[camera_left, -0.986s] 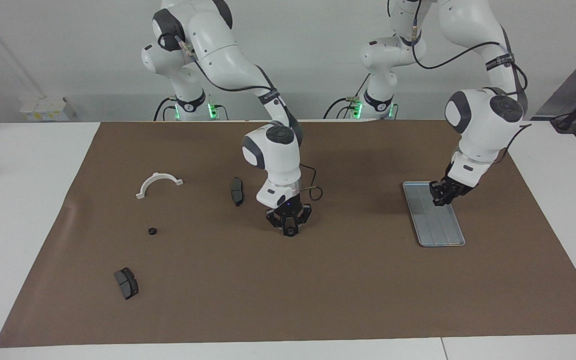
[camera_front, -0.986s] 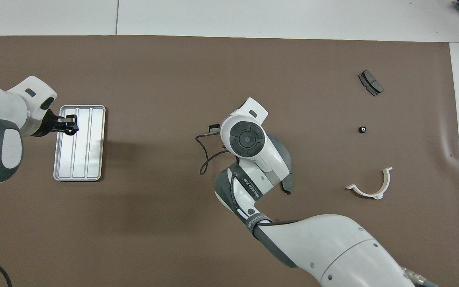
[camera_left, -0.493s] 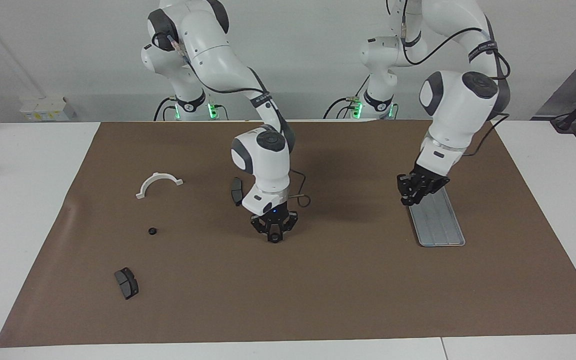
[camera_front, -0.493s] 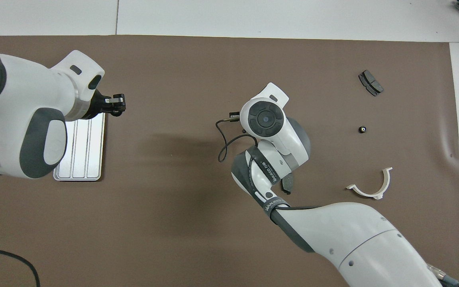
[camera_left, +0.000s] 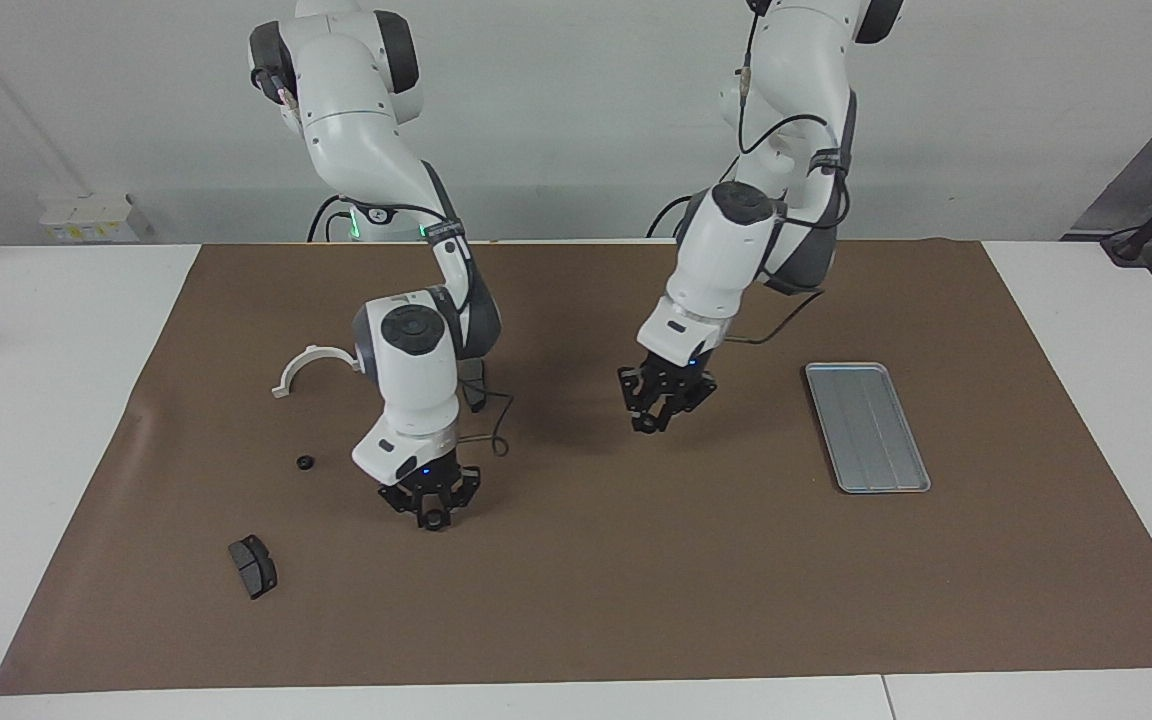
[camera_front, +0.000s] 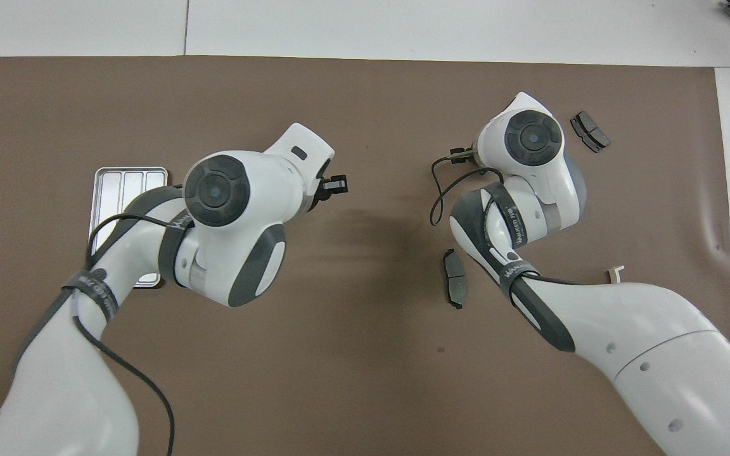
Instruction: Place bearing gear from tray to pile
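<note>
the flat silver-grey grooved metal tray (camera_left: 868, 427) lies bare. the left gripper (camera_left: 658, 409), over the brown mat (camera_left: 636, 580), and the right gripper (camera_left: 430, 506), low near the lone small black ring gear (camera_left: 305, 462), each pinch something small and dark, likely gears; delivery remains.

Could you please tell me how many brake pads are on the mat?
2. One brake pad lies toward the right arm's end, farther from the robots than the white half-ring; the other brake pad lies near the mat's middle. The arms could hide more.
</note>
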